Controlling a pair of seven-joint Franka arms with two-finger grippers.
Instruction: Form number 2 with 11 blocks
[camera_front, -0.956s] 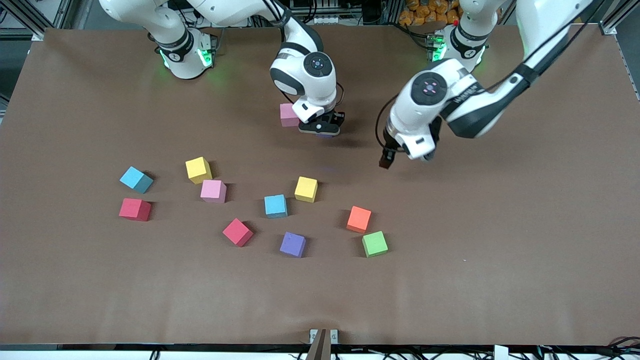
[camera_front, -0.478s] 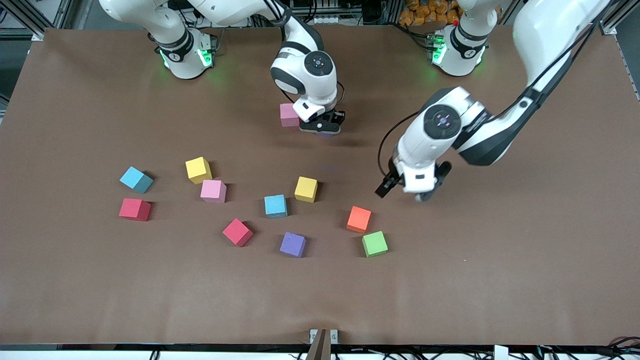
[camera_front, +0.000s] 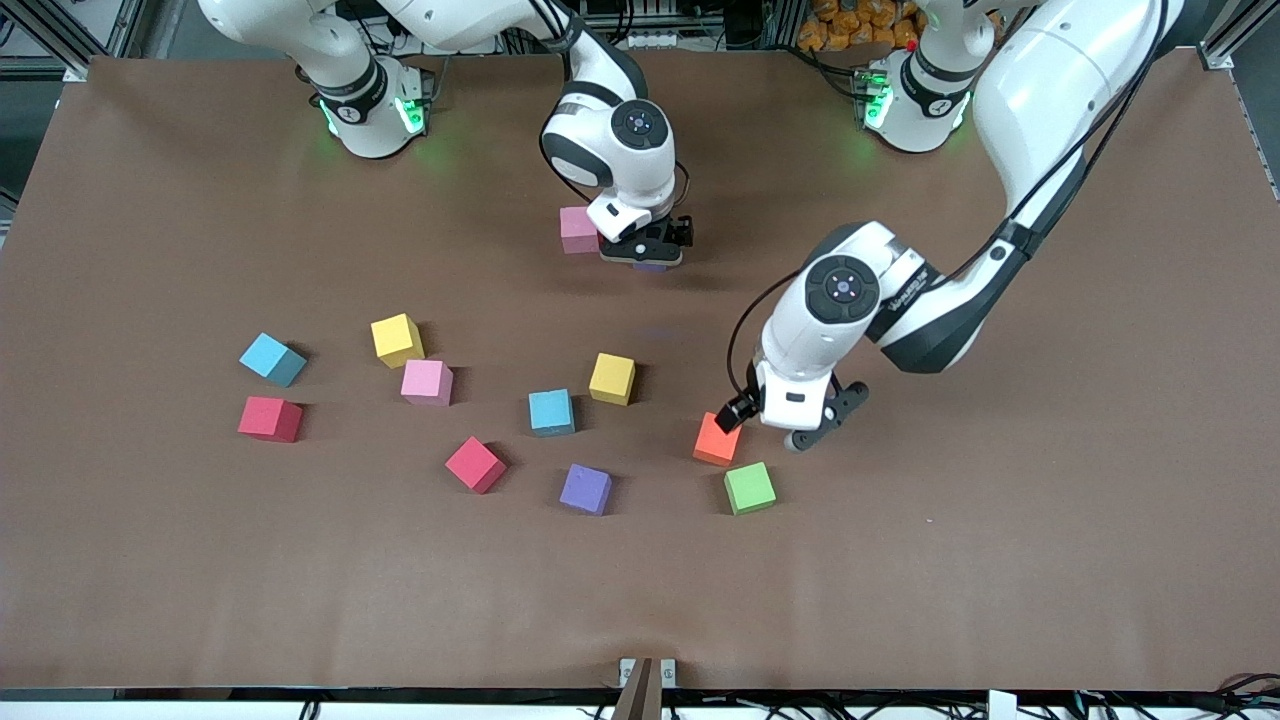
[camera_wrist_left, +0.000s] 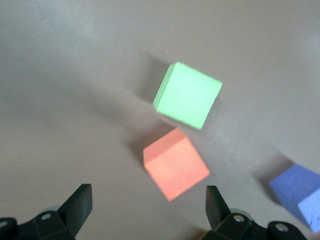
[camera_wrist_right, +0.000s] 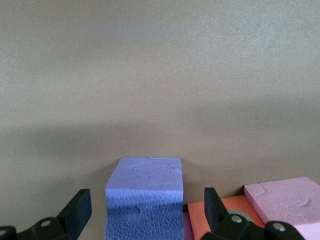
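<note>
Early going: the number 2 is barely started, just a pink block and, in the right wrist view, an orange, a purple and a partly hidden magenta block beside it, upper centre of the front view. The right gripper sits over that purple cube, fingers spread either side, probably not gripping. Ten loose blocks lie mid-frame. The left gripper hangs wide open over the orange block, green block just below.
</note>
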